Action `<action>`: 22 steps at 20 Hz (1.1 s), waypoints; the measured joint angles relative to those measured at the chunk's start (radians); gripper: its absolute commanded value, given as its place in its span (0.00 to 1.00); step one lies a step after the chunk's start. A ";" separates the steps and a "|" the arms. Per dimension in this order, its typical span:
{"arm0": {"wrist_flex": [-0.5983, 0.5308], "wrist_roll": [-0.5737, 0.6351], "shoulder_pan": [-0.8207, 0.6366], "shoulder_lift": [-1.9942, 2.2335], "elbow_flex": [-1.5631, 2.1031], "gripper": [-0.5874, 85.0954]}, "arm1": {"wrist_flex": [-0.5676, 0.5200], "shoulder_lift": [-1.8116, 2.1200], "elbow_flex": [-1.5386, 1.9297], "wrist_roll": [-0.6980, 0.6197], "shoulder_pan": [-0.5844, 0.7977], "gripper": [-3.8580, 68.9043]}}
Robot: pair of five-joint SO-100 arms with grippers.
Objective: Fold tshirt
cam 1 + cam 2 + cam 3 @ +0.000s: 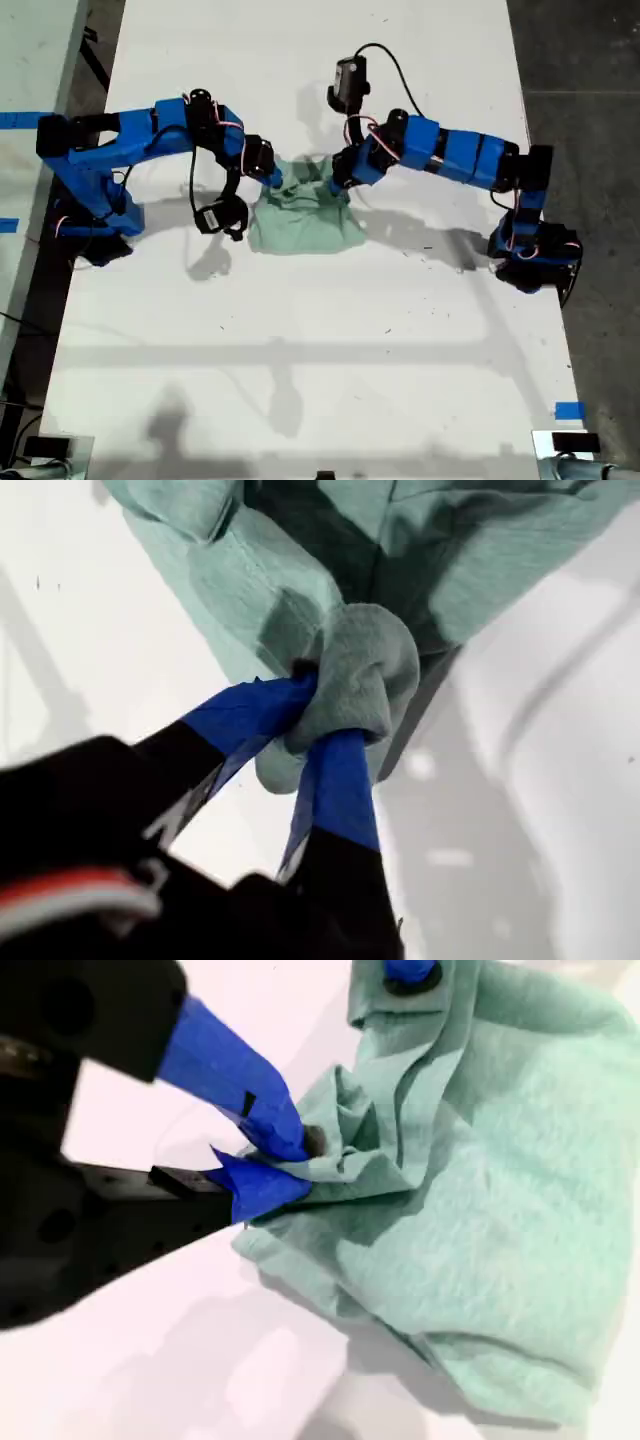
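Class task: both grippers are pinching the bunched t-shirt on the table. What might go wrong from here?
1. My first gripper holds only a small wad of the t-shirt; it may slip out if pulled.
2. My second gripper pinches several crumpled layers, so the fold may come out uneven.
3. The grippers work close together over the cloth and might collide.

A long white table [320, 330] fills most of the exterior view, with dark grey floor [590, 60] past its edge on that view's right. Blue tape [570, 411] marks the table near the lower right corner, and another blue strip [18, 120] lies on the pale surface at the left
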 measured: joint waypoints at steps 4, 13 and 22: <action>0.031 0.066 -0.164 0.095 0.002 0.31 | 0.048 0.002 -0.069 -0.077 0.100 0.59; 0.110 0.295 -0.704 0.517 0.120 0.29 | 0.307 0.465 0.110 -0.261 0.592 0.44; -0.367 -0.100 -0.051 1.193 1.065 0.02 | 0.189 1.391 1.183 0.179 0.172 0.13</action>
